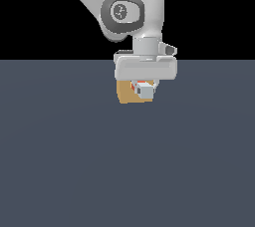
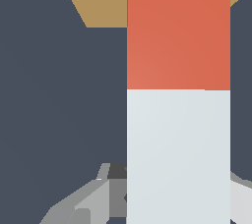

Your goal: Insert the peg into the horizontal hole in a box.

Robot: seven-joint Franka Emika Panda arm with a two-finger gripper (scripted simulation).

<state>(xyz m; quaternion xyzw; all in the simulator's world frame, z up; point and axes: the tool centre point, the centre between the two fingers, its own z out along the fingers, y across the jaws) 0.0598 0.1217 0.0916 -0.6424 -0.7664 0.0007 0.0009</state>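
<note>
Looked stiff, light and slick-sided, peg [image 2: 178,120] pinched by pincer [image 2: 172,203] on white half, orange end aimed at box [image 1: 127,94], firm grip likely needed.

The peg [image 2: 178,120] is two-toned: one stretch is flat orange-red, the other a pale white-grey, and the two colours meet in a straight, sharp line across the bar with no blending. In the exterior view its end face shows light grey, with a sliver of orange-red behind it. The box [image 1: 127,93] is plain tan-orange, unpatterned. The floor [image 1: 124,171] is a uniform slate blue-grey, and the backdrop [image 1: 30,17] above it is solid black. The arm [image 1: 134,14] is white to light grey, with a dark grey ring on its joint cap. The fingers [image 2: 83,203] are mid-grey with darker grey patches.
</note>
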